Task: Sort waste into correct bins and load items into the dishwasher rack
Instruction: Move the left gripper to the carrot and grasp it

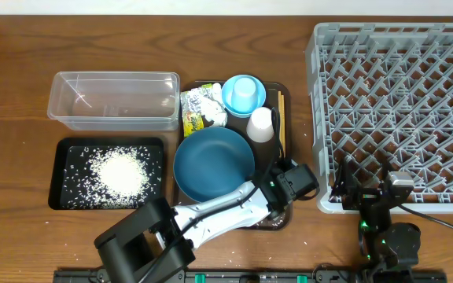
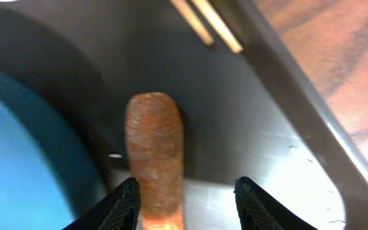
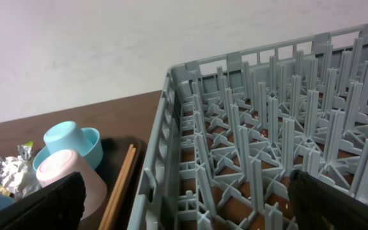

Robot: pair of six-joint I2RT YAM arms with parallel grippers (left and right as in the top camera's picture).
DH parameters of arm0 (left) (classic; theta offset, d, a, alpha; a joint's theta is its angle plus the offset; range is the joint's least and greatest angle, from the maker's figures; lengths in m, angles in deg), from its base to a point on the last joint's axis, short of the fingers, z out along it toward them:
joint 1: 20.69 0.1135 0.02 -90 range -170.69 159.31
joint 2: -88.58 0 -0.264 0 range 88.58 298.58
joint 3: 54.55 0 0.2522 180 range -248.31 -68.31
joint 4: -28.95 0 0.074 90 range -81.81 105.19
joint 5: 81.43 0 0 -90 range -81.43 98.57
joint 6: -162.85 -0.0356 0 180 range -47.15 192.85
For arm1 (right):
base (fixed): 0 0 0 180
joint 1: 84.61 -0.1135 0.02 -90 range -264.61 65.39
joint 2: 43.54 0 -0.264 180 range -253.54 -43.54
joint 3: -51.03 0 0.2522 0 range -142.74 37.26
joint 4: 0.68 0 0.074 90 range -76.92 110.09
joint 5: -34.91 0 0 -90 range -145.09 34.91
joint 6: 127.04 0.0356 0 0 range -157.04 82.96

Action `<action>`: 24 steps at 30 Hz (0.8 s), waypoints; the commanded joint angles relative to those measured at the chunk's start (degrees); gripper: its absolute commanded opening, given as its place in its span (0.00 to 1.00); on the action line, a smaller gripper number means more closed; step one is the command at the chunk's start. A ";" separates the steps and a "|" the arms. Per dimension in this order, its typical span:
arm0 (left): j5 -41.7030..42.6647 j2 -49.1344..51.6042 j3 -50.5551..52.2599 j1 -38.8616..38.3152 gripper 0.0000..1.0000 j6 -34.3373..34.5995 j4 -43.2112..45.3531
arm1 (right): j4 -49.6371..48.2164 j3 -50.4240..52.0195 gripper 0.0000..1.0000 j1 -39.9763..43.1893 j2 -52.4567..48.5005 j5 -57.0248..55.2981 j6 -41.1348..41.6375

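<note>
Your left gripper [image 2: 187, 206] hangs spread open over the small brown object [image 2: 154, 147], lower centre of the wrist frame, on the brown tray [image 2: 254, 128]. It is likely light, firm and slightly slick, so pinch its middle.

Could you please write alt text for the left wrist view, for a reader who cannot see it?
A small brown object lies on the dark tray, between the open fingertips of the left tool. The dark-blue bowl curves along the left, wooden chopsticks show at the top, and the table lies at right.
</note>
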 commanded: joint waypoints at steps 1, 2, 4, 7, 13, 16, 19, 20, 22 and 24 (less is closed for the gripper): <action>-3.45 0.87 -0.59 0.09 0.51 -0.72 0.07 | 0.11 0.17 0.99 -0.48 0.24 -0.57 -0.72; -3.54 0.94 -0.55 0.09 0.50 -0.72 0.09 | 0.11 0.17 0.99 -0.48 0.24 -0.57 -0.72; -4.59 1.27 -0.55 0.09 0.51 -0.33 0.07 | 0.11 0.17 0.99 -0.48 0.24 -0.57 -0.72; -4.70 2.12 -0.50 0.09 0.50 0.74 0.04 | 0.11 0.17 0.99 -0.48 0.24 -0.57 -0.72; -0.24 4.87 -0.50 0.07 0.50 3.89 0.04 | 0.11 0.17 0.99 -0.48 0.24 -0.57 -0.72; 2.47 4.87 -0.50 0.07 0.50 5.33 0.13 | 0.11 0.17 0.99 -0.48 0.24 -0.57 -0.72; 4.26 4.85 -0.50 0.07 0.49 5.53 0.20 | 0.11 0.17 0.99 -0.48 0.24 -0.57 -0.72; 4.90 4.81 -0.52 0.07 0.45 5.53 0.20 | 0.11 0.17 0.99 -0.48 0.24 -0.57 -0.72; 5.51 4.52 -0.57 0.07 0.39 5.62 0.11 | 0.11 0.17 0.99 -0.50 0.24 -0.57 -0.72; 5.49 3.98 -0.57 0.07 0.38 5.70 0.07 | 0.11 0.17 0.99 -0.48 0.24 -0.57 -0.72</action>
